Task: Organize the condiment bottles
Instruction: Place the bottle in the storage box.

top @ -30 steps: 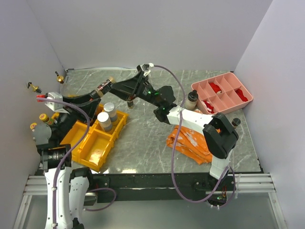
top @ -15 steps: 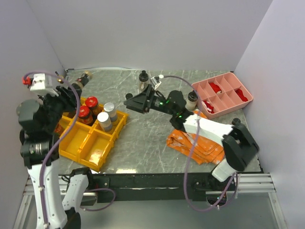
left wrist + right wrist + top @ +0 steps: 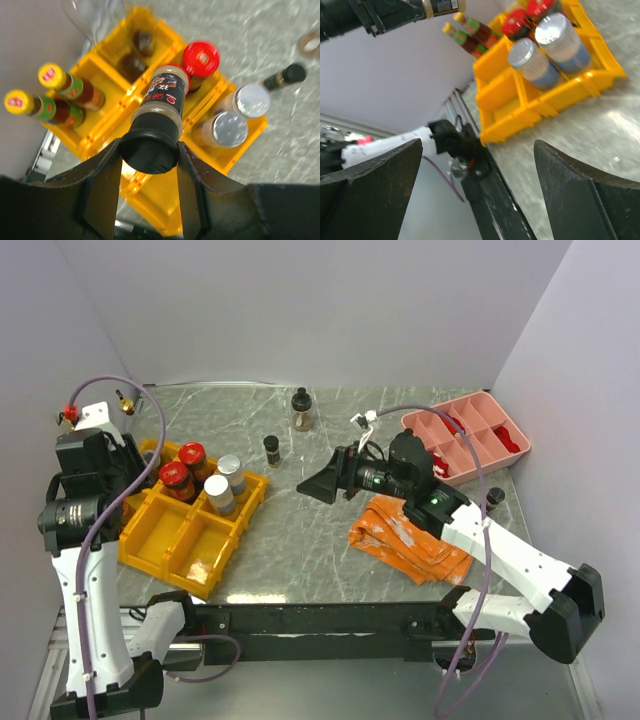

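Observation:
My left gripper [image 3: 149, 147] is shut on a condiment bottle [image 3: 162, 97] with a black cap, brown contents and a black-and-red label. It hangs above the yellow bins [image 3: 150, 45]. The bins hold two red-topped jars [image 3: 185, 468], two silver-topped jars [image 3: 225, 480] and two yellow-capped bottles [image 3: 52, 77]. My right gripper [image 3: 322, 485] stands wide open over the middle of the table with nothing between its fingers [image 3: 375, 192]. A small dark bottle [image 3: 271, 448] and a round black-topped bottle [image 3: 301, 410] stand alone on the marble at the back.
A pink divided tray [image 3: 478, 410] with red items sits at the back right. Orange packets [image 3: 405, 535] lie under the right arm. Another black-capped bottle [image 3: 490, 497] stands near the table's right edge. Gold-spout bottles [image 3: 125, 400] stand by the left wall.
The right gripper opened, let go of the bottle now in the left gripper and drew back to the right. The left arm pulled back left with its bottle over the bins.

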Controlling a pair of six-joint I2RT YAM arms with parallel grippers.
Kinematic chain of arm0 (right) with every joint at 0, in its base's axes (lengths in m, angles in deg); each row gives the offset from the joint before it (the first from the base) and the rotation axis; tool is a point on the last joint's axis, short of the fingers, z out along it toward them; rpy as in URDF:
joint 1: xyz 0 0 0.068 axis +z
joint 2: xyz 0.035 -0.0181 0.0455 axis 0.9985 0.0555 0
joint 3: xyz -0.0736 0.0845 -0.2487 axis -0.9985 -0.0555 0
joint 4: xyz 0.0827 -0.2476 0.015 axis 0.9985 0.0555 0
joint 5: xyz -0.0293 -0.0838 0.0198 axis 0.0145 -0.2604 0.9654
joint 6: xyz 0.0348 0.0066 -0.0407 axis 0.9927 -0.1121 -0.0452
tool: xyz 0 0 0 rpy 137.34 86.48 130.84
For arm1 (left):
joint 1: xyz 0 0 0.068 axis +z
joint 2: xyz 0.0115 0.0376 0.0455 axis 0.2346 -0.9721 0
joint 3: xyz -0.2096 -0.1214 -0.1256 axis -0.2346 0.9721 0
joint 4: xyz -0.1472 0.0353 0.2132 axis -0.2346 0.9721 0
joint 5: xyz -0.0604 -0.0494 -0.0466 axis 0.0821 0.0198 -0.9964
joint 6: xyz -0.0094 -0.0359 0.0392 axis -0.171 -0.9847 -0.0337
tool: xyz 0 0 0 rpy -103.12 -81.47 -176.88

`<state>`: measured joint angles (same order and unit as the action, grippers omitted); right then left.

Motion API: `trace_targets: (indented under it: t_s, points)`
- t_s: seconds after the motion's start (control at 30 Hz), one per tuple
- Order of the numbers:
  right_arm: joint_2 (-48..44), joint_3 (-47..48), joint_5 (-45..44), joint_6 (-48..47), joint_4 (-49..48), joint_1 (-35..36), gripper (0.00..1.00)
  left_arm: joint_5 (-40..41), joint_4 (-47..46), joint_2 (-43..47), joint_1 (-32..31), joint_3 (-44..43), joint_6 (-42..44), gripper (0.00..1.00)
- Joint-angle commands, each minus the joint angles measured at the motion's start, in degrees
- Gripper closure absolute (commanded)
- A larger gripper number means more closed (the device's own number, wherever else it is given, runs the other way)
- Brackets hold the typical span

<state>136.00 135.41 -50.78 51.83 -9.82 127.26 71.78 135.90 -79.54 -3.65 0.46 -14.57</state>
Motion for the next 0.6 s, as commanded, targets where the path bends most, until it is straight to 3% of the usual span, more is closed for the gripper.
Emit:
trace_targets:
  t_s: [0.0,0.3,0.43,0.57]
  points:
    - [-3.44,-0.84,-1.83,-5.38,5.75,-0.37,0.00,1.40,2.46,0.24,0.02,2.94,0.07,0.99]
    - [-4.41,-0.23,-1.84,-6.26,7.26,-0.37,0.00,6.93,2.10,-3.44,0.11,3.66,-2.57,0.99]
    - [-5.02,-0.23,-2.01,-6.17,7.34,-0.46,0.00,13.35,6.66,-11.06,0.11,0.41,-13.45,0.99]
    - [-6.25,-0.84,-3.15,-6.35,7.70,-0.46,0.00,4.52,6.33,-13.29,0.02,1.70,-15.76,0.99]
